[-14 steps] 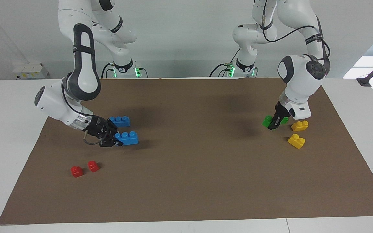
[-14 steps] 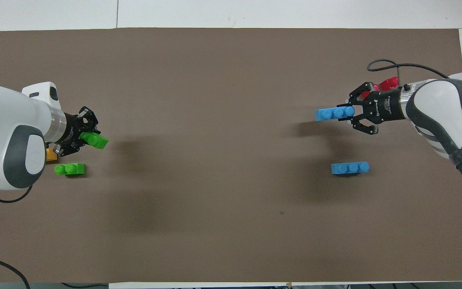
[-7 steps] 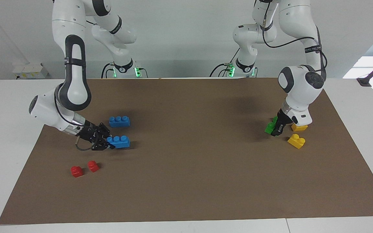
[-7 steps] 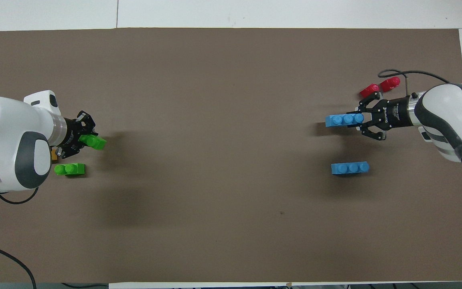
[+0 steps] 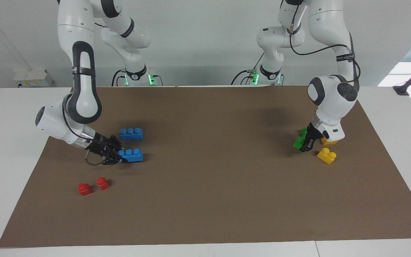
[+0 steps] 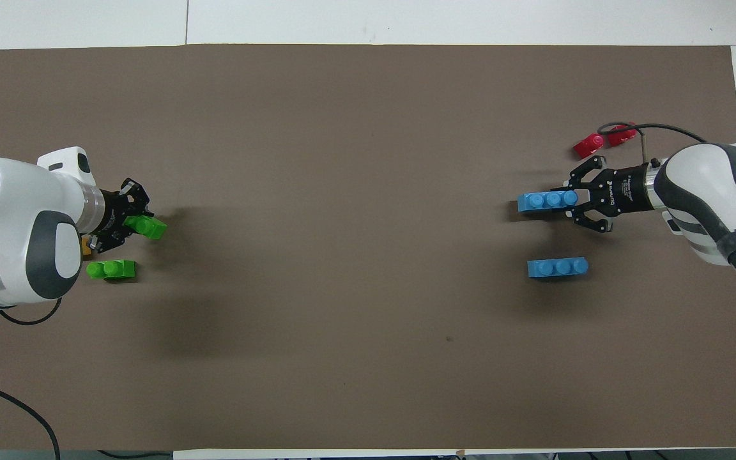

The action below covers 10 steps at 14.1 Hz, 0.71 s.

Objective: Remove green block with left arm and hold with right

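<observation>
The left gripper (image 5: pixel 306 144) is clamped on the small bright green two-stud plastic brick (image 5: pixel 298 142) low at the mat's left-arm end, the right gripper (image 5: pixel 117 155) grips a blue three-stud brick (image 5: pixel 131 155), so setting-down looks next.

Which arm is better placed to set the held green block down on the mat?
Left. Its pincer grips the green block low over the mat; the right pincer is busy with a blue brick.
</observation>
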### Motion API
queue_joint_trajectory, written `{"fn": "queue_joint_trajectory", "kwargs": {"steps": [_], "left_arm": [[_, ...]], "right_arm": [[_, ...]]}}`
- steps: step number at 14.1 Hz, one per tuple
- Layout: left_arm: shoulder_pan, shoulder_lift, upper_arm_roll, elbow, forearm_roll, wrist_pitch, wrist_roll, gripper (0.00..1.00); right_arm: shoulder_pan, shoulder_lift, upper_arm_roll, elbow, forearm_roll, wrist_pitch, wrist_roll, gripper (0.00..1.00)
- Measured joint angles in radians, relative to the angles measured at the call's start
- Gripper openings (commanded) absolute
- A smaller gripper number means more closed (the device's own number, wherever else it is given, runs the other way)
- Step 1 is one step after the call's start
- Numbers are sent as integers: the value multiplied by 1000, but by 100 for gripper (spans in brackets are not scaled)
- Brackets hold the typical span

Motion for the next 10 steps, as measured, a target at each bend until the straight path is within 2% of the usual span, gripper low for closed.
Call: {"fn": "queue_joint_trajectory", "kwargs": {"steps": [5,7,8,9,10], "left_arm": [[0,24,-4,-1,0,31,3,0],[0,32,-5,-1,0,39,3,0],[0,35,-6,-1,0,42,5,4],[0,37,-6,-1,0,43,12,16],[0,37,-7,-1,0,44,22,37]], "right_arm": [[0,-3,1,-21,0,19,-12,0],[1,-5,1,-22,0,27,-23,63],[1,-5,1,-22,0,30,-31,80],[1,-6,2,-22,0,31,-34,88],[1,-7,2,-21,0,31,-34,92]]}}
